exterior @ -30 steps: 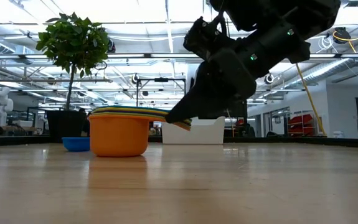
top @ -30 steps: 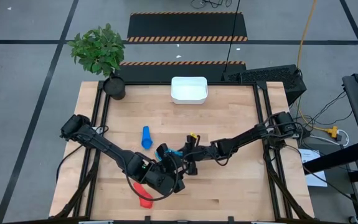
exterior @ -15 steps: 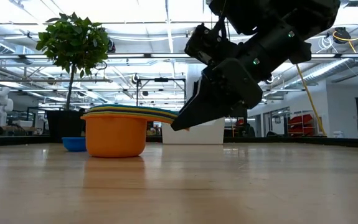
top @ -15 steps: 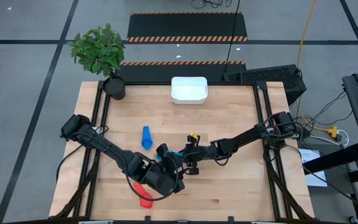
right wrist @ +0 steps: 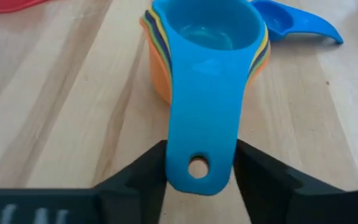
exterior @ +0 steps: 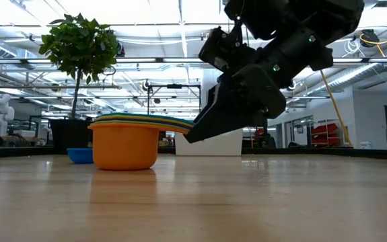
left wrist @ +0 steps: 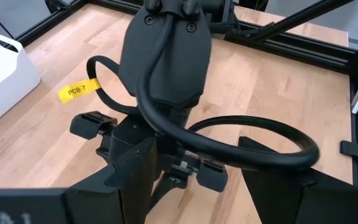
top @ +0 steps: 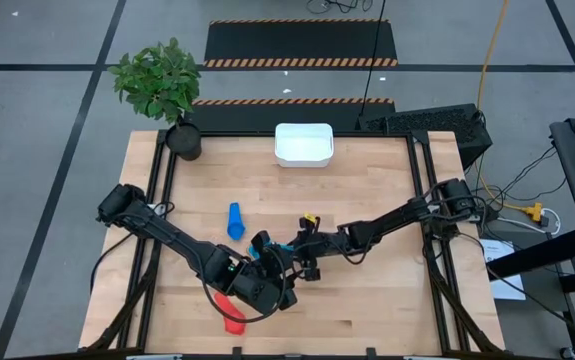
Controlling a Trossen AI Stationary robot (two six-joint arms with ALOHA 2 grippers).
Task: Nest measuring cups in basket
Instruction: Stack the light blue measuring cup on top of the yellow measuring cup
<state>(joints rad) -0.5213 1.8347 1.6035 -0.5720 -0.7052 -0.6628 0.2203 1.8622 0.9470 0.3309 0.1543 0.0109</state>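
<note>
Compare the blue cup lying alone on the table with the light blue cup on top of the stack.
The blue cup is darker and stands alone; the light blue cup sits nested atop the stack. Nothing touches the blue cup, while the right gripper has its fingers on either side of the light blue cup's handle. Both are handled scoops.

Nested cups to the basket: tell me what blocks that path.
Nothing visible does. Bare table lies between the nested cups, gripped by the right gripper, and the basket; the loose blue cup lies aside.
</note>
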